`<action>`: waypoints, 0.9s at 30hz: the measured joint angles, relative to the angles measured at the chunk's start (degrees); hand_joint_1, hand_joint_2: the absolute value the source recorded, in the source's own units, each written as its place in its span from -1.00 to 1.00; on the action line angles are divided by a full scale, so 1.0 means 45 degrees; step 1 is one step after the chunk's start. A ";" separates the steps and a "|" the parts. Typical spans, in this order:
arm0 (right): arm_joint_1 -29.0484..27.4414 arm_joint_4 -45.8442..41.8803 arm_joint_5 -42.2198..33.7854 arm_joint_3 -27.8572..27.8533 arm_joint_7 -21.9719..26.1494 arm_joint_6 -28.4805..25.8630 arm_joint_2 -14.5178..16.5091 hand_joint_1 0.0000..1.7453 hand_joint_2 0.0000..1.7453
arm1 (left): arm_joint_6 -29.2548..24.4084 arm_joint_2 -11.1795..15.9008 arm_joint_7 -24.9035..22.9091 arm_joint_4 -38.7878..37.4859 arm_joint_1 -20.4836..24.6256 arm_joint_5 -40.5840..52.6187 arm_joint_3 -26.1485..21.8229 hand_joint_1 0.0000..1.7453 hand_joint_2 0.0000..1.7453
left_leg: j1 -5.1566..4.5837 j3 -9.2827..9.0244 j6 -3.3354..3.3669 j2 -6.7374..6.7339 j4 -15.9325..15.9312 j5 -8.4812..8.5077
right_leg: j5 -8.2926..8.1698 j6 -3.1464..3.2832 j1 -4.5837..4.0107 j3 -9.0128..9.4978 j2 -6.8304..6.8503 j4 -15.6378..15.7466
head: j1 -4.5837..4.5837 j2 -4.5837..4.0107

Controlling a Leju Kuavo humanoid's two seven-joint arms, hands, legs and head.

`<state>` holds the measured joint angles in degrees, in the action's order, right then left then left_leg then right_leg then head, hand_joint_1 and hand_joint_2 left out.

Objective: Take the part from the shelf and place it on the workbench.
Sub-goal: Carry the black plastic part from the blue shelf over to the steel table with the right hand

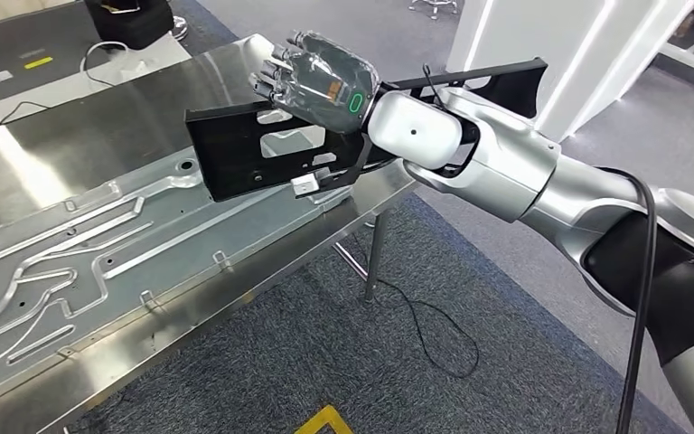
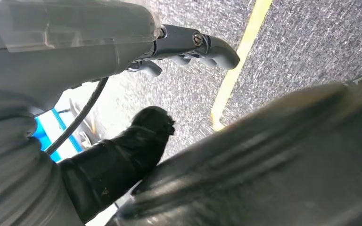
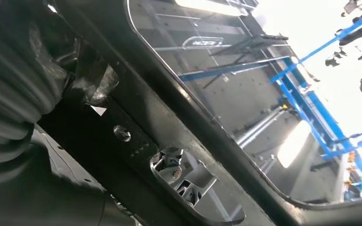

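A flat black plastic part with cut-out windows [image 1: 244, 154] is held by the right hand [image 1: 321, 77], whose fingers are curled over its upper edge, the silver forearm reaching in from the right. The part is carried tilted over the near corner of the shiny steel workbench [image 1: 72, 145], just above a stamped sheet-metal panel with raised channels [image 1: 81, 262]; whether its lower edge touches the bench cannot be told. In the right wrist view the black part [image 3: 136, 122] crosses close to the lens. The left hand [image 2: 188, 47] hangs over grey carpet [image 2: 311, 42] beside a yellow floor line [image 2: 238, 66], its fingers loosely bent and apart, nothing held.
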<state>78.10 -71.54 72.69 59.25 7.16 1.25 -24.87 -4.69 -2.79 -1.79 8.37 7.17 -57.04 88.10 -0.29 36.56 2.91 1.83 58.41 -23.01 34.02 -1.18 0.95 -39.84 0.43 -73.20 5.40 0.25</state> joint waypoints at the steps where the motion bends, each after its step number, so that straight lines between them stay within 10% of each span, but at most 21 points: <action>1: -0.0017 0.0072 -0.0026 0.0091 -0.0016 0.0015 -0.0001 1.00 1.00 | 0.0001 -0.0001 -0.0011 0.0000 0.0000 -0.0002 0.0006 -1.00 1.00 | -0.0017 -0.0010 0.0014 0.0186 0.0012 -0.0007 | -0.0082 0.0026 -0.0021 -0.0238 -0.0033 -0.0268 | 0.0001 -0.0001; 5: -0.0036 0.0211 -0.0136 0.0332 -0.0078 -0.0030 0.0000 1.00 1.00 | -0.0015 -0.0039 -0.0108 0.0001 0.0003 -0.0011 0.0007 -1.00 1.00 | -0.0048 -0.0027 -0.0004 0.0914 0.0075 -0.0021 | -0.1725 0.0329 -0.0069 0.0524 -0.0818 0.2115 | -0.0004 -0.0001; 7: -0.0028 0.0248 -0.0160 0.0373 -0.0114 -0.0072 -0.0004 1.00 1.00 | -0.0044 -0.0084 -0.0176 0.0004 0.0008 -0.0018 0.0013 -1.00 1.00 | 0.0017 0.0065 -0.0110 0.1227 0.0081 0.0004 | -0.1945 0.0425 -0.0084 0.0870 -0.1230 0.2929 | 0.0002 0.0001; 9: -0.0027 0.0279 -0.0168 0.0439 -0.0129 -0.0087 0.0012 1.00 1.00 | -0.0072 -0.0092 -0.0214 0.0002 -0.0010 -0.0035 0.0019 -1.00 1.00 | 0.0067 0.0136 -0.0275 0.1541 0.0057 0.0051 | -0.1939 0.0440 -0.0082 0.1000 -0.0993 0.3099 | 0.0008 0.0002; 12: -0.0014 0.0309 -0.0172 0.0494 -0.0138 -0.0097 0.0078 1.00 1.00 | -0.0090 -0.0076 -0.0234 0.0000 -0.0032 -0.0064 0.0024 -1.00 1.00 | -0.0028 0.0474 -0.0514 0.0664 0.0767 -0.0417 | -0.1996 0.0520 0.0028 0.1252 -0.0419 0.3386 | -0.0029 0.0000; 15: -0.0005 0.0368 -0.0182 0.0570 -0.0140 -0.0093 0.0084 1.00 1.00 | -0.0089 -0.0057 -0.0245 0.0000 -0.0031 -0.0101 0.0025 -1.00 1.00 | 0.0099 0.1622 -0.0752 -0.0241 0.3016 -0.1391 | -0.1943 0.0571 0.0006 0.1337 0.0146 0.3412 | -0.0056 -0.0001; 17: -0.0046 0.0390 -0.0197 0.0679 -0.0138 -0.0093 0.0089 1.00 1.00 | -0.0085 -0.0028 -0.0243 0.0000 -0.0044 -0.0115 0.0025 -1.00 1.00 | 0.0188 0.1829 -0.0876 -0.0325 0.3290 -0.1218 | -0.1869 0.0516 0.0039 0.1361 0.0497 0.3369 | -0.0056 -0.0001; 19: -0.0061 0.0407 -0.0208 0.0741 -0.0138 -0.0093 0.0092 1.00 1.00 | -0.0084 -0.0001 -0.0245 0.0000 -0.0078 -0.0124 0.0025 -1.00 1.00 | 0.0235 0.1111 -0.0987 -0.0648 0.1803 -0.0417 | -0.1730 0.0389 0.0085 0.1409 0.0826 0.3255 | -0.0055 -0.0001; 22: -0.0028 0.0443 -0.0236 0.0748 -0.0148 -0.0095 0.0090 1.00 1.00 | -0.0089 0.0010 -0.0206 0.0000 -0.0118 -0.0132 0.0025 -1.00 1.00 | 0.0159 0.0300 -0.0778 -0.1078 0.0242 0.0040 | -0.1516 0.0158 -0.0023 0.1461 0.1173 0.3091 | -0.0032 -0.0001; 24: -0.0019 0.0461 -0.0276 0.0760 -0.0157 -0.0101 0.0124 1.00 1.00 | -0.0096 0.0013 -0.0132 0.0000 -0.0116 -0.0182 0.0025 -1.00 1.00 | 0.0130 0.0287 -0.0497 -0.0812 0.0250 0.0007 | -0.1457 0.0039 -0.0052 0.1537 0.1365 0.3110 | -0.0013 -0.0001; 27: 0.0005 0.0462 -0.0345 0.0775 -0.0174 -0.0102 0.0166 1.00 1.00 | -0.0096 0.0010 -0.0051 0.0000 -0.0107 -0.0298 0.0025 -1.00 1.00 | 0.0167 0.0166 -0.0220 -0.0517 0.0171 0.0018 | -0.0900 -0.0091 0.0043 0.1309 0.0820 0.2241 | -0.0015 0.0000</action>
<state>78.13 -69.46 71.14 62.74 6.38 0.79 -24.12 -5.13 -2.75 -2.02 8.37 6.69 -58.37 88.21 0.46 37.31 1.92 -0.49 59.18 -22.93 29.97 -1.59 1.14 -33.95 4.12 -63.11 5.34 0.25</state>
